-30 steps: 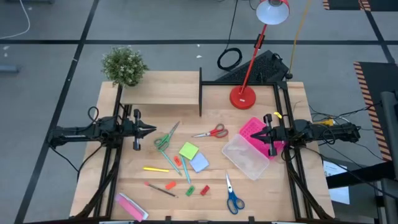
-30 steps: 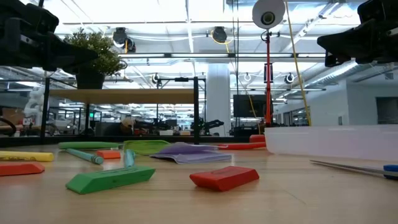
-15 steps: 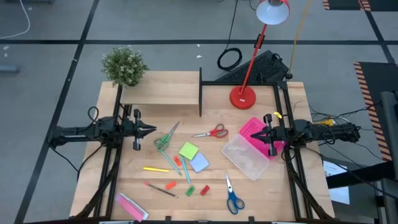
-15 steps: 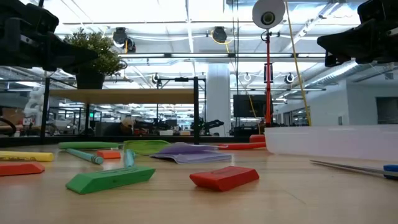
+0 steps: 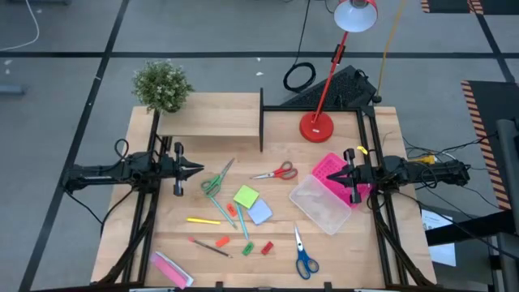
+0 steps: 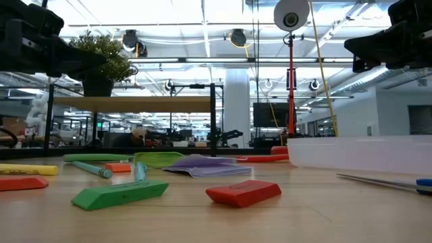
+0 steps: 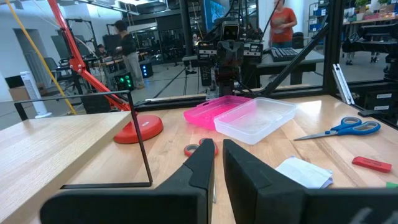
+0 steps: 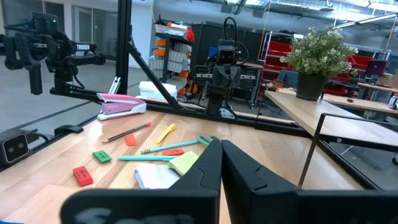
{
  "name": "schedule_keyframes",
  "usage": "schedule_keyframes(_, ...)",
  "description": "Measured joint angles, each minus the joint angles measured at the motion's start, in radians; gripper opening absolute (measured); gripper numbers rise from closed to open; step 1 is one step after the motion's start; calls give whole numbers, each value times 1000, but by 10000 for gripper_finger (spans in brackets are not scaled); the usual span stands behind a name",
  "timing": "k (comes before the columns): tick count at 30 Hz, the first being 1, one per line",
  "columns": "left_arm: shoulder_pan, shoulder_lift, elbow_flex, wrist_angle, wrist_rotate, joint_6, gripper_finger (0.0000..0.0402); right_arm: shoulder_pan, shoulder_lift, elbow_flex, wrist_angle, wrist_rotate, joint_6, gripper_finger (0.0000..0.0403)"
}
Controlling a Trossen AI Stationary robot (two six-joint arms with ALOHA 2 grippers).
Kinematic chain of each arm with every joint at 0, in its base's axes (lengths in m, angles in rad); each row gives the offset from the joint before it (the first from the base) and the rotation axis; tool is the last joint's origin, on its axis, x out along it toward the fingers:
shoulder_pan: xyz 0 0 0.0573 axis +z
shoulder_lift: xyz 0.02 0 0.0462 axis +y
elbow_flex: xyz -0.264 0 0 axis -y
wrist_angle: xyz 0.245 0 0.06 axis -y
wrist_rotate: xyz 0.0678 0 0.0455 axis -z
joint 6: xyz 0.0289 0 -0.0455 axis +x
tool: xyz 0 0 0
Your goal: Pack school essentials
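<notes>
Both tools remain parked, unmoved.

School supplies lie scattered flat across the table centre: green-handled scissors (image 5: 213, 182) at 10 o'clock, red-handled scissors (image 5: 277, 172) at 1 o'clock, blue-handled scissors (image 5: 303, 256) at 5 o'clock. A green sticky-note pad (image 5: 246, 196) sits just beside a pale-blue pad (image 5: 259, 212), a teal pen (image 5: 242, 221) crossing close by. A yellow pen (image 5: 203, 220) and red pencil (image 5: 210, 246) lie toward 8 o'clock, near small orange (image 5: 222, 242), green (image 5: 248, 248) and red blocks (image 5: 267, 247)
</notes>
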Motion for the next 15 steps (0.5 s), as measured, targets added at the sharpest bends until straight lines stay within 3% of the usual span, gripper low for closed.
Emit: schedule_keyframes(15,0,0,0,0,0,0,37,0,0,0,17,0,-20,0)
